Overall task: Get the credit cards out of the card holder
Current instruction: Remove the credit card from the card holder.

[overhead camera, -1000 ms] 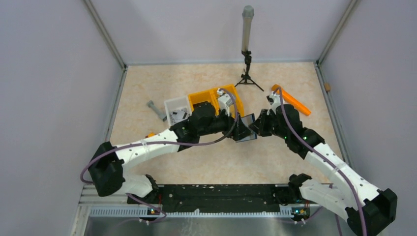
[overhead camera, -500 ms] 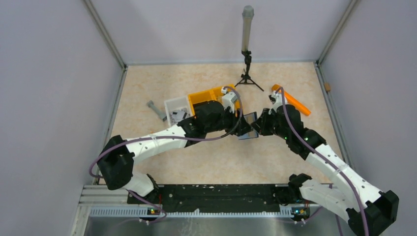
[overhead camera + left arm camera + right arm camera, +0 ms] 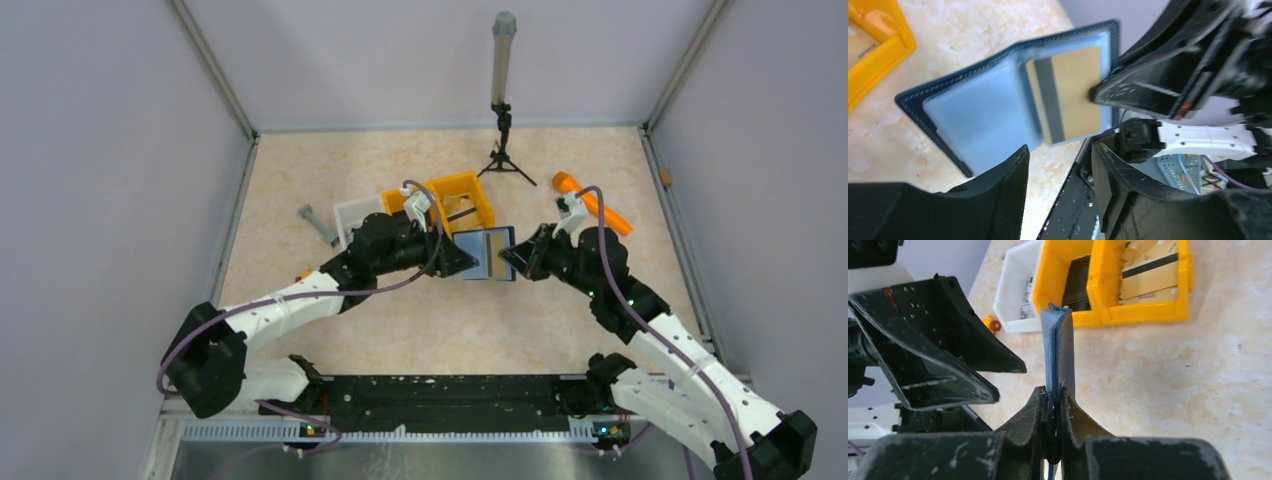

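- The holder (image 3: 487,252) could be tugged out of the right gripper (image 3: 1053,391) if the card (image 3: 1070,100) is pulled hard, since it is gripped at one edge only.
- The card may be pinned: that gripper's tip appears laid over its edge.
- The right gripper is clamped on the open holder, which is held above the counter (image 3: 1173,370).
- The left gripper (image 3: 1059,150) is partly apart, with nothing held, just short of the holder.
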`<state>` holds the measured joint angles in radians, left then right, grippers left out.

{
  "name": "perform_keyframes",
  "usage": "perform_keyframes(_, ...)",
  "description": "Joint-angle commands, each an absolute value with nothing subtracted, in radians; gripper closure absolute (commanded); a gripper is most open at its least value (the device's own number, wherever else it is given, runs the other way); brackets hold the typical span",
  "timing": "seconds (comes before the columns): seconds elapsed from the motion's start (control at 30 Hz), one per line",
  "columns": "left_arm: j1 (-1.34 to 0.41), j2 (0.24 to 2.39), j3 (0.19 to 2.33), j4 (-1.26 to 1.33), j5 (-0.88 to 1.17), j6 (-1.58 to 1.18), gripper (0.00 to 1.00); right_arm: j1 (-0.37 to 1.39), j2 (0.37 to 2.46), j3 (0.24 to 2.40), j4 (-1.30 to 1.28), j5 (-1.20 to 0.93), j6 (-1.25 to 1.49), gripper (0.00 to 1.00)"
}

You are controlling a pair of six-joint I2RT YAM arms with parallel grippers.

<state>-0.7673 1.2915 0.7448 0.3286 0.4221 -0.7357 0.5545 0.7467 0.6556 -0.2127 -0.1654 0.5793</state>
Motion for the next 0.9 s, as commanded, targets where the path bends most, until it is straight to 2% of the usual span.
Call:
perform_keyframes(0.0, -0.718, 1.228, 0.701, 0.507, 0.544, -0.818, 0.48, 0.563, 0.715, 0.608, 0.004, -0.255, 0.685, 1.0)
perform_keyframes(0.2, -0.698, 1.226, 0.663, 0.612, 0.601, -0.889, 0.51, 0.563, 0.723, 0.539, 0.169, -0.335, 0.804, 1.0)
perform_keyframes(0.57, -0.683, 1.206, 0.677, 0.505, 0.557, -0.871, 0.53, 0.563, 0.714, 0.467, 0.357, -0.409, 0.907, 1.0)
perform_keyframes(0.87, -0.679, 1.213, 0.655, 0.637, 0.633, -0.935, 0.58, 0.563, 0.718, 0.473, 0.353, -0.428, 0.908, 1.0)
